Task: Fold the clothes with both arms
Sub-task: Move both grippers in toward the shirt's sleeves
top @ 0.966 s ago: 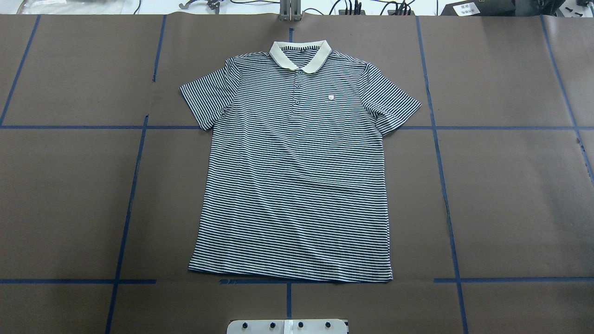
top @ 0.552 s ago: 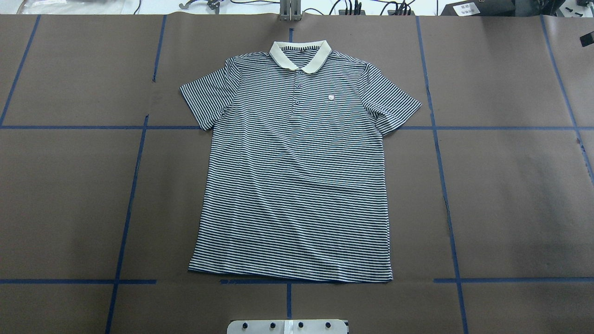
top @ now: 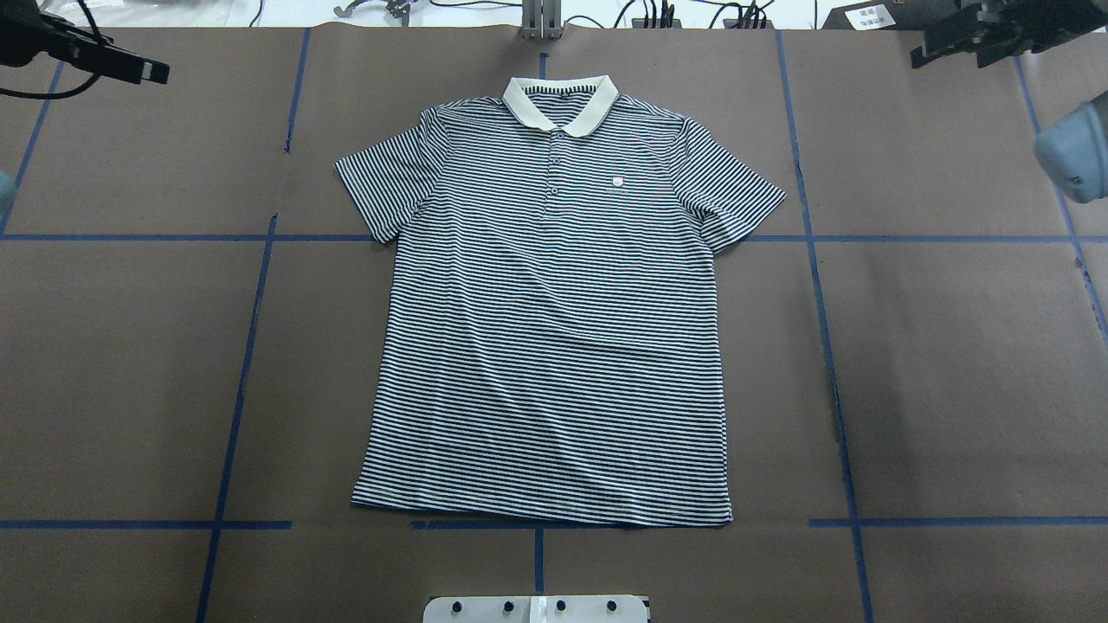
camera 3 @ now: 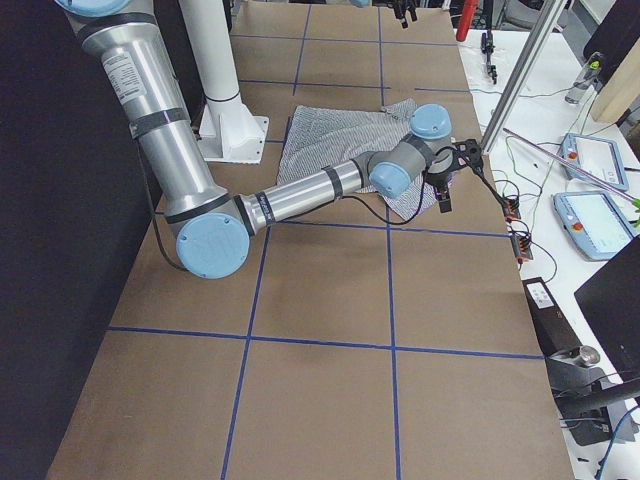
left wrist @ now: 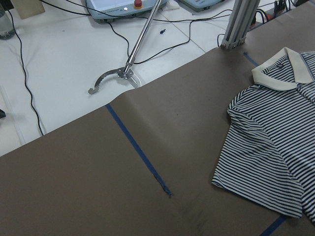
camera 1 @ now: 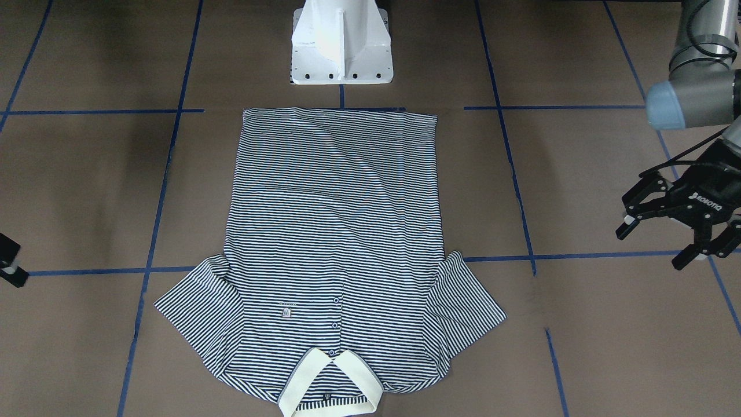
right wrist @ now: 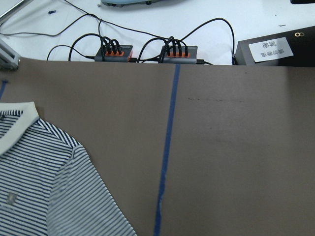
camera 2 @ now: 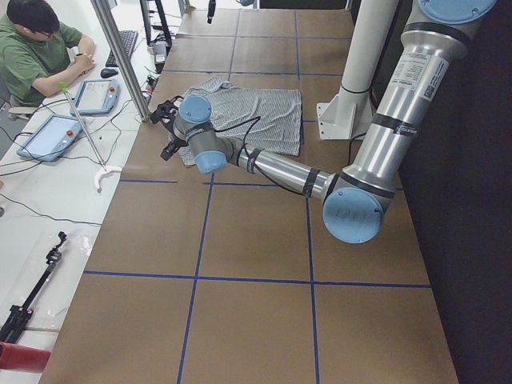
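The striped shirt (top: 554, 346) is lying flat on the brown table (top: 952, 372), front side up, with its buttons (top: 555, 160) showing. Both short sleeves (top: 381, 186) are sticking out to the sides. Its cream collar (top: 561, 102) is pointing toward the far edge of the table. Its bottom edge is sitting close to the robot's white stand (camera 1: 341, 46).

The left arm (camera 1: 689, 98) is reaching out over the table beside the collar end of the shirt. The left gripper (camera 1: 649, 249) is hanging above the brown cover, well apart from the sleeve. Its two black fingers (camera 1: 639, 202) are spreading wide apart.

The right arm (camera 3: 300, 195) is stretching out on the other side. The right gripper (top: 965, 39) is hovering near the far corner of the table, also well away from the shirt. Only part of it is showing, but its fingers are spread wide apart.

A person (camera 2: 36, 48) is sitting at the white desk (camera 2: 48, 184) past the table.
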Motion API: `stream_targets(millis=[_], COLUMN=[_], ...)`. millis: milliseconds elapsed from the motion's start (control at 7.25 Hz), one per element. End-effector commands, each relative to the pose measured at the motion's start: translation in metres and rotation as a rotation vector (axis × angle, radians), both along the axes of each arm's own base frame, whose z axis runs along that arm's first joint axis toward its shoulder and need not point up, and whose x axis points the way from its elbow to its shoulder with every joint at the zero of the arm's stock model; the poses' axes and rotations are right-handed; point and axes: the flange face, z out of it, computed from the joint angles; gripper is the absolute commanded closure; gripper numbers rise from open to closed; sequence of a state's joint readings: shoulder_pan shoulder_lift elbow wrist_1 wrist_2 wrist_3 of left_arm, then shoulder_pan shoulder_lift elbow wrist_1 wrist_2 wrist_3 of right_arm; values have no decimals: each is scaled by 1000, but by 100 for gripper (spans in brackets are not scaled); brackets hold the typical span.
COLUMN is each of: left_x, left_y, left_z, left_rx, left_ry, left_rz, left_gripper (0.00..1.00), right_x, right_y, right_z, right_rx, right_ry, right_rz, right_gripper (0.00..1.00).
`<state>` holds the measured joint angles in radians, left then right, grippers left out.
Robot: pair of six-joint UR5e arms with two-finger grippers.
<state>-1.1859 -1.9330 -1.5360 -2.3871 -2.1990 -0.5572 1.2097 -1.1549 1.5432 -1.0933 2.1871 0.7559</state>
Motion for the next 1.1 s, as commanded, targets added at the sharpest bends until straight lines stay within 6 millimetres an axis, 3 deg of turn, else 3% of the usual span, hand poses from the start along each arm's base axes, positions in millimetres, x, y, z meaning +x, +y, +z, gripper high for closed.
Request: stream_targets(millis=[0,138,276,414,552,690,966], left_x=[59,83,95,101,104,107,107], left_y=[-6,-10,-7,-4,-3,-2,-2], left_z=[-21,-25,-26,-28,-28,-27,-28], left_rx=[-76,-72,-64,-63,-66,-67,-66], left_ry=[40,36,29,32,34,32,34], left_rz=[-64,-58,-64,-56,-52,-47,-48], left_gripper=[0,0,0,0,0,0,0], right_x=[-97,-130,-165,-193,-205,-216,-220], right_y=[-12,-9,-8,-3,5,15,28], right_z=[-34,-32,-22,-4,10,23,51], right_rx=[-65,-53,-53,-57,-55,-46,-24], right_ry=[-22,-47,-42,2,37,71,121], right_rz=[126,230,212,211,210,172,131], right_gripper=[0,0,0,10,19,22,31])
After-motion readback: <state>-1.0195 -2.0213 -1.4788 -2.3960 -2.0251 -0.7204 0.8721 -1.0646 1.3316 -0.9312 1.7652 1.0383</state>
